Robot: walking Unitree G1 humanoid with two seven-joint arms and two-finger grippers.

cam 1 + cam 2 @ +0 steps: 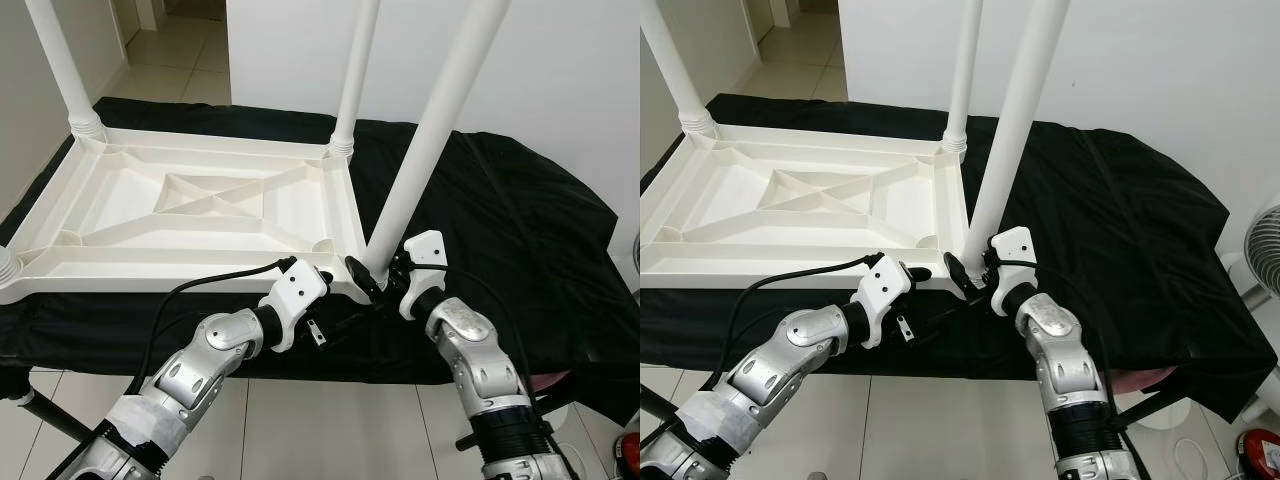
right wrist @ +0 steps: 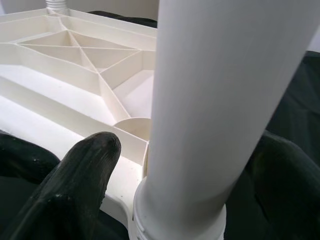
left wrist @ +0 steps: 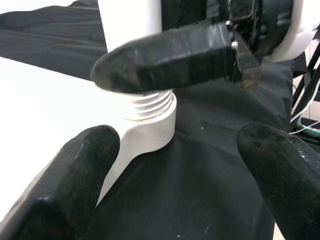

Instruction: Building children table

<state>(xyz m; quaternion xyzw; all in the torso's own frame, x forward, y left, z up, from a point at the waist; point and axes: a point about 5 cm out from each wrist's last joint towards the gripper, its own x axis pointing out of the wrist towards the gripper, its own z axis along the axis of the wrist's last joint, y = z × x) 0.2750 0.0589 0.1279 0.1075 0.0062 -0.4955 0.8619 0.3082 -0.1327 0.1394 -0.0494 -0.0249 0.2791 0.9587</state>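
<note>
- As its fingers clasp the base of the white leg point(image 1: 425, 130), the right pincer point(image 1: 383, 277) works at the upturned tabletop's point(image 1: 190, 205) near right corner.
- The left pincer point(image 1: 318, 290), spread wide, waits beside.
- Keep the leg vertical while turning, lest threads cross.

Silver arms point(image 1: 210, 360), white wrists, black cables

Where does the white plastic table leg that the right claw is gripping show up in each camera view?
Left eye view: white plastic table leg leans right of centre.
Right eye view: leg near centre.
Left wrist view: threaded base behind a black finger.
Right wrist view: leg between the fingers.
Shared landmark: white upturned tabletop.
</note>
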